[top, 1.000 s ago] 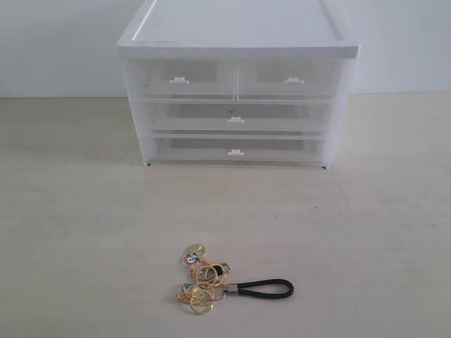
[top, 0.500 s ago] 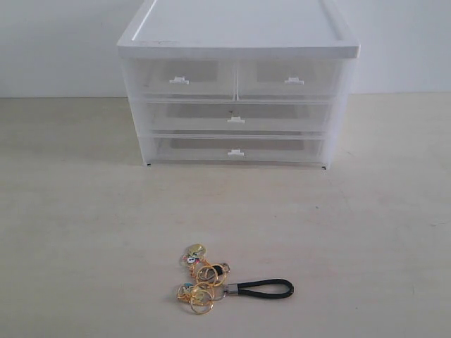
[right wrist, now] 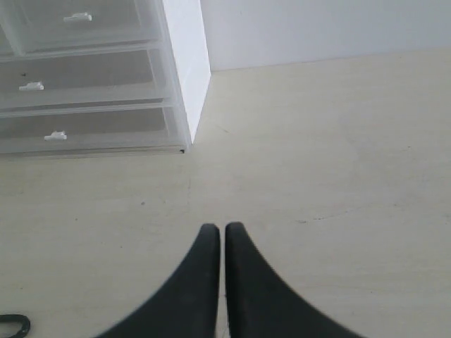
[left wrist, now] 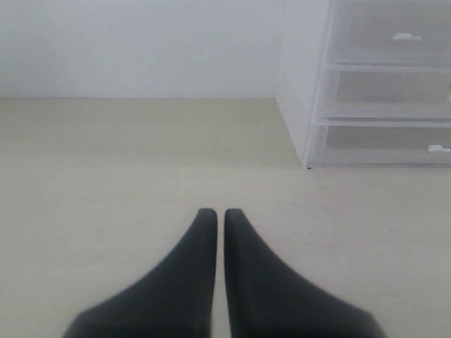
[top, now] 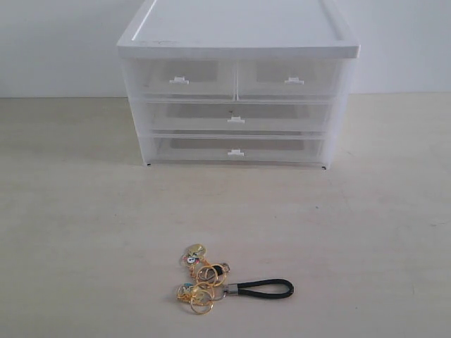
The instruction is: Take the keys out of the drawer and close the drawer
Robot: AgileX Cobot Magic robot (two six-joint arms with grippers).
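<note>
Resting, since our job looks done.
Keys (top: pixel 204 282) lie on the table (top: pixel 366 232), well apart from the shut drawer (top: pixel 236 149); left gripper (left wrist: pixel 213 215) and right gripper (right wrist: pixel 223 229) are pinched together, empty, nothing left to grab.

The cabinet (top: pixel 236 39) is showing plain white, its lowest drawer (top: pixel 282 149) looking milky and see-through. The keys (top: pixel 199 285) are gleaming gold, trailing a black braided strap (top: pixel 264 287). The table (top: pixel 84 232) is looking pale cream with faint streaks. The left gripper (left wrist: pixel 213 213) and right gripper (right wrist: pixel 223 229) are showing matte black.
</note>
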